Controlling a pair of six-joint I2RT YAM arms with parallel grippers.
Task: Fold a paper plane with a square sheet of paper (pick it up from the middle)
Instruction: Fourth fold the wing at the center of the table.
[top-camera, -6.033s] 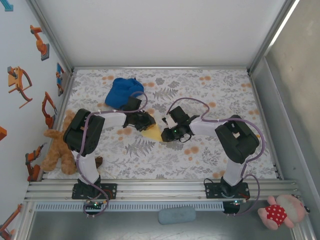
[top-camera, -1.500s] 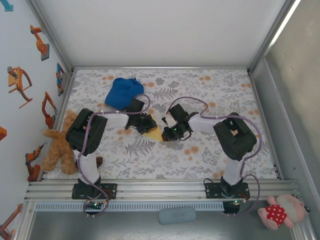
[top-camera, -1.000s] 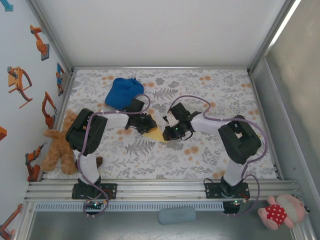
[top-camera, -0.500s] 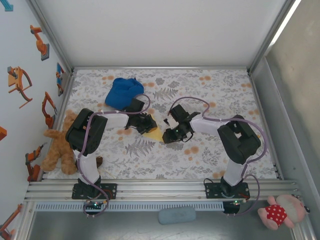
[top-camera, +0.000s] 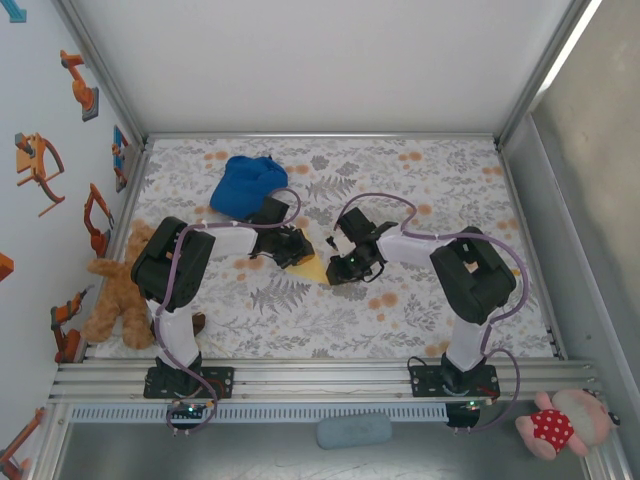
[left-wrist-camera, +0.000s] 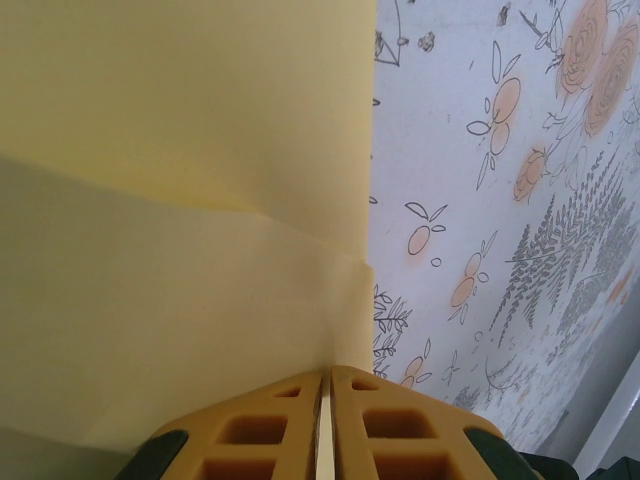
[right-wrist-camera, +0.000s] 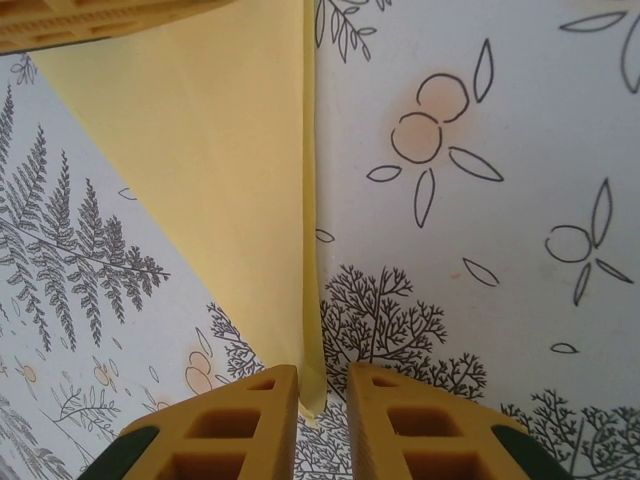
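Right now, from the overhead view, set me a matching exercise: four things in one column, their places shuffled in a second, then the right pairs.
Things
1. blue cap
2. teddy bear
3. yellow paper
4. pink plush toy

Places
A. off the table, past its near right corner
B. in the middle, pinched in the shut left claw
C. far left part of the table
D. left edge of the table, nearer side

Pairs: 1-C, 2-D, 3-B, 4-A
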